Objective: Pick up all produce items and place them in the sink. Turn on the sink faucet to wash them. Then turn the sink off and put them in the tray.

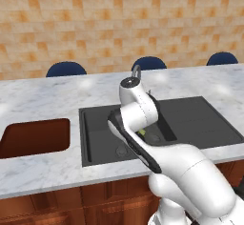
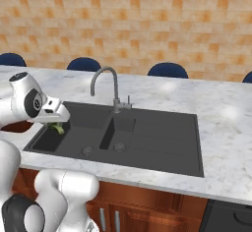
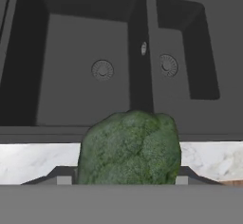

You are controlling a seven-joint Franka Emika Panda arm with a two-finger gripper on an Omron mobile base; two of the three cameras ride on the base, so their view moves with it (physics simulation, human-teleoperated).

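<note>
1. The gripper (image 3: 121, 180) was seen partly spread, its two fingertips set either side of the broccoli (image 3: 129, 147); the piece appeared to be clamped between them and carried clear of any surface.
2. In the hand view the broccoli was placed at about 6 o'clock, directly ahead of the fingers, with no clear long axis to be told from its rounded, lumpy shape.
3. Just beyond it, a strip of marble counter (image 3: 28, 159) was crossed at 9 and 3 o'clock, so the hand was judged to be held above the near rim of the sink (image 3: 137, 76).
4. Farther on, two basins were shown: one drain toward 11 o'clock, the other toward 1 o'clock, with the divider between them at 12 o'clock.
5. The coming release was judged to turn on this: the sink lay ahead of and below the held piece.
6. In the right base view the sink faucet (image 2: 109, 84) stood behind the basins.
7. In the left base view the tray (image 1: 35, 137) lay at 9 o'clock, close beside the sink.
</note>
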